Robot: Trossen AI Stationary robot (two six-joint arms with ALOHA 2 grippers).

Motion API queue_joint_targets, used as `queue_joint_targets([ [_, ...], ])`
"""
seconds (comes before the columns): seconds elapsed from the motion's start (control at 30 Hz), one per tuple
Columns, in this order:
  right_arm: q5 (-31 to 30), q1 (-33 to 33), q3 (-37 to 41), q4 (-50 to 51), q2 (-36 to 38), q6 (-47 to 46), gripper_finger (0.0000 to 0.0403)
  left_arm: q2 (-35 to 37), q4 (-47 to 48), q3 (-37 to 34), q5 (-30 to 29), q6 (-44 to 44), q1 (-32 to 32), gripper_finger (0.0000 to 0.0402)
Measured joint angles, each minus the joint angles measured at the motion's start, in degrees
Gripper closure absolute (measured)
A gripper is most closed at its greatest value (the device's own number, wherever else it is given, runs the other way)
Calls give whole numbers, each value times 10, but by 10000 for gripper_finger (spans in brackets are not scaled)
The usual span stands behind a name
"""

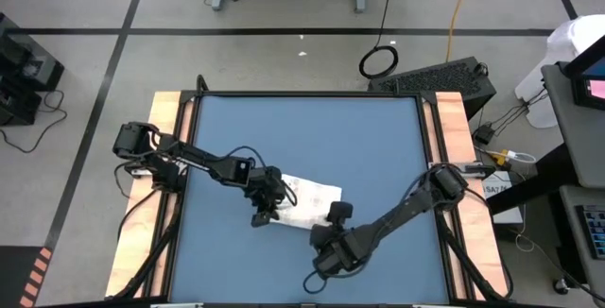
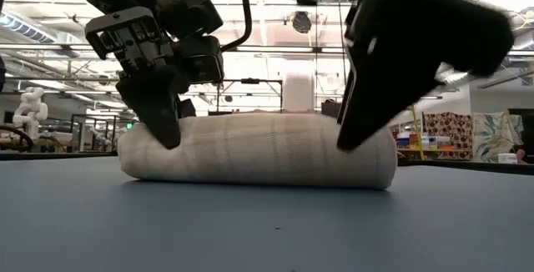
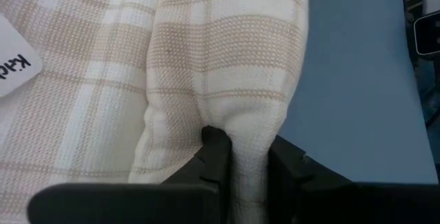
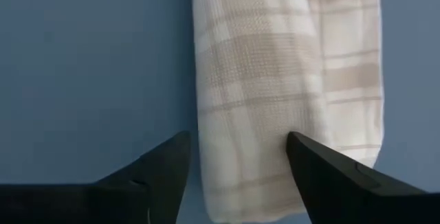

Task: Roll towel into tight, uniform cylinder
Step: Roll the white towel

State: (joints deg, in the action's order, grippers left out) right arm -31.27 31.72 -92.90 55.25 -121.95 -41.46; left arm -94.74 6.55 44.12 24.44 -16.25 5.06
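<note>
The towel (image 1: 310, 199) is white with faint beige checks and lies partly rolled on the blue mat (image 1: 302, 128). In the low view it is a low cylinder (image 2: 259, 151) running left to right. A flat part with a printed label (image 3: 14, 62) lies beside the roll. My left gripper (image 1: 265, 215) is shut on the roll's left end. My right gripper (image 1: 326, 221) is open over the roll's right end. One finger (image 4: 165, 172) is over bare mat and the other (image 4: 323, 172) is over the towel. My left gripper pinches a raised fold of the roll's outer cloth (image 3: 240, 148) between its two fingers, at the roll's left end (image 2: 146, 151). The fingers slant down from the table's left side. The roll lies on the mat, with the cloth puckered where the fingers meet. I cannot tell whether my right gripper touches the towel.
Bare blue mat (image 2: 267, 222) spreads on all sides of the towel. Wooden rails (image 1: 161, 128) run along the table's left and right edges, with cables beside them. Beyond the table are a dark box (image 1: 444, 81) and a side desk.
</note>
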Motion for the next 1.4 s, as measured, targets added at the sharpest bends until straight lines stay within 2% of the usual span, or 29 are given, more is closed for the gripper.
queue_joint_targets([
  [0.1,4,-10,0,3,-17,-5,158,0,-1,0,-1,1,0,341],
  [0.2,34,-24,0,2,-27,-8,150,0,-12,-1,-8,16,0,340],
  [0.3,67,-36,-1,3,-28,-10,147,0,-32,-1,-39,33,8,330],
  [0.53,105,-52,-1,6,-22,11,147,28,-25,-2,-155,91,30,248],
  [0.63,106,-46,-7,20,-19,20,147,49,-13,-1,-182,107,37,231],
  [0.73,83,-30,-22,42,-15,21,147,52,10,-2,-174,107,41,247],
  [0.93,-27,15,-35,56,-12,2,147,36,11,-1,-150,107,48,323],
  [1.0,-46,22,-36,57,-11,-12,147,27,3,0,-147,107,49,348],
  [1.17,-21,8,-36,52,-11,-44,147,14,-11,0,-127,107,47,375],
  [1.4,25,-33,-22,36,-11,-34,147,13,-18,0,-127,107,47,350],
])
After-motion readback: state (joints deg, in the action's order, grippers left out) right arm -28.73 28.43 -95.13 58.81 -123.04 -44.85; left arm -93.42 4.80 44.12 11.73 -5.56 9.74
